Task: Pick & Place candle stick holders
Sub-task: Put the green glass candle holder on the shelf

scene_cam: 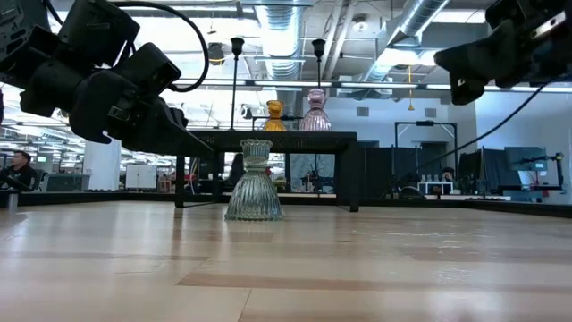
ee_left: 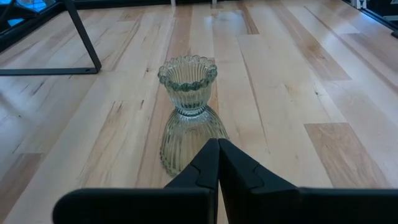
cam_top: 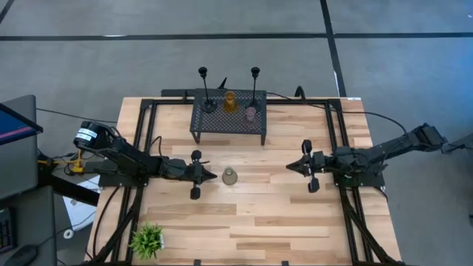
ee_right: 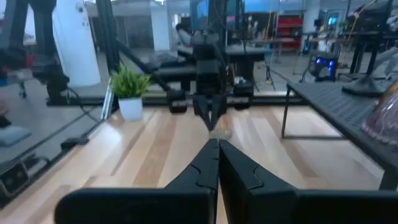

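High view: grey-green holder (cam_top: 230, 176) on table (cam_top: 281, 214), left gripper (cam_top: 211, 176) just beside it, right gripper (cam_top: 290, 167) apart. Left wrist view: fingers (ee_left: 205, 171) pressed together, empty. Right wrist view: fingers (ee_right: 231, 163) closed, empty.

Two dark, cable-trailing jointed arms

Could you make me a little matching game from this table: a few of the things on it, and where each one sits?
Things:
1. grey-green holder
2. amber holder
3. plant
4. right gripper

Places:
A. on the mesh stand
B. near table corner, by the left arm
C. bare wood, just ahead of the left gripper
D. over the table, right of centre, jaws shut

Pairs: 1-C, 2-A, 3-B, 4-D
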Controlling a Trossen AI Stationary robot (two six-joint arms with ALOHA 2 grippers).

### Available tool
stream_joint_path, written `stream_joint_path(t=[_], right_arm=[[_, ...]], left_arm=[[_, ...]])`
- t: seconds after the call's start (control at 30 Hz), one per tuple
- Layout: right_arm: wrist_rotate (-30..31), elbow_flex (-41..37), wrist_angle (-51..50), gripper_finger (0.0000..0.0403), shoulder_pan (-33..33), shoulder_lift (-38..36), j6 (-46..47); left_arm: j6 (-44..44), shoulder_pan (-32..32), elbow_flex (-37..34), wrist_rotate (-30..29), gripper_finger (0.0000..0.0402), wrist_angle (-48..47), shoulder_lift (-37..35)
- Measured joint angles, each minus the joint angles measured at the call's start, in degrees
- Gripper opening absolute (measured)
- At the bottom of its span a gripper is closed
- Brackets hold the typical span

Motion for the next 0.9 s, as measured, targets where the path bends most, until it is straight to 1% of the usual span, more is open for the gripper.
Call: stream_joint_path(t=[0.27, 0.4, 0.53, 0.77, 0.9], right_arm=[[0.13, -0.6, -0.46, 0.0, -0.03, -0.79, 0.0], [0.16, -0.6, -0.39, 0.0, -0.01, -0.79, 0.0], [0.17, -0.6, -0.36, 0.0, -0.01, -0.79, 0.01], [0.18, -0.6, -0.35, 0.0, -0.01, -0.79, 0.02], [0.24, -0.58, -0.35, 0.0, -0.01, -0.79, 0.02]], left_arm=[[-0.15, 0.0, 0.0, -0.14, 0.0006, 0.04, 0.0], [-1.18, 0.0, 0.0, -3.16, 0.0018, 0.06, 0.0], [-1.91, 0.02, 0.0, -4.2, 0.0051, 0.08, 0.0], [-7.54, 1.6, -0.02, -4.29, 0.0131, 0.29, 0.0], [-7.76, 2.08, -0.02, -4.31, 0.0178, 0.46, 0.0]])
